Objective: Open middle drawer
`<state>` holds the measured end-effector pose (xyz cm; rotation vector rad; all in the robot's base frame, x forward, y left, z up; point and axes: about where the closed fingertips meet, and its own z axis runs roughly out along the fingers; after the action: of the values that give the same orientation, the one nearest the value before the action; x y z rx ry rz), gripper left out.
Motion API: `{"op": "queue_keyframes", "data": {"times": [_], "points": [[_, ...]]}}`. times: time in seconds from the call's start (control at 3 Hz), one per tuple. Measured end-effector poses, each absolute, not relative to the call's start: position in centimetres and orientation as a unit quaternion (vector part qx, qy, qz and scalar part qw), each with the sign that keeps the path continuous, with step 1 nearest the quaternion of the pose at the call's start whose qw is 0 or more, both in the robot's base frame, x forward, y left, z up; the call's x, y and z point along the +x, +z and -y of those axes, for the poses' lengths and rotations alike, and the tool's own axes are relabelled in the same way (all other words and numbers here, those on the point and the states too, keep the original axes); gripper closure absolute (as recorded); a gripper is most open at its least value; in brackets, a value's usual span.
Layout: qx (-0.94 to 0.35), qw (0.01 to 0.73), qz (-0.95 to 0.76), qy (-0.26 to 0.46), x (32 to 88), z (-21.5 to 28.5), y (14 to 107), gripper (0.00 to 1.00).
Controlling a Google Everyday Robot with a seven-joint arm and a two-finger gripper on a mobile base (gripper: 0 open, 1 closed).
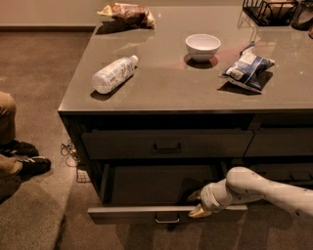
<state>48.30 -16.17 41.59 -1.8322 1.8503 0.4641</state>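
The middle drawer [146, 213] is pulled out from the counter. Its dark front faces me low in the camera view, with a small pull handle [167, 220] at its centre and a deep dark inner box [156, 183] behind it. My gripper [197, 204] is at the top edge of this drawer's front, just right of the handle. The white arm [259, 188] reaches in from the right. Above it, the taller-fronted drawer [122, 144] is closed, with a like handle [167, 147].
On the counter top [166, 88] lie a plastic bottle [113, 74], a white bowl [202, 47], a blue chip bag [248, 67], a brown bag [128, 13] and a wire basket [269, 10]. A person's leg and shoe [22, 163] are at the left on the floor.
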Motion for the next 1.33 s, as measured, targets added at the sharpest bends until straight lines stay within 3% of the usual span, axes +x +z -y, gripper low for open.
{"op": "queue_keyframes", "data": {"times": [0.33, 0.67, 1.0, 1.33], "points": [[-0.672, 0.245, -0.677, 0.172, 48.2, 16.0, 41.5, 0.11], [-0.68, 0.234, -0.673, 0.17, 47.8, 15.8, 41.1, 0.0], [-0.688, 0.222, -0.67, 0.17, 47.4, 15.6, 40.7, 0.17], [-0.69, 0.216, -0.669, 0.17, 46.9, 15.4, 40.4, 0.41]]}}
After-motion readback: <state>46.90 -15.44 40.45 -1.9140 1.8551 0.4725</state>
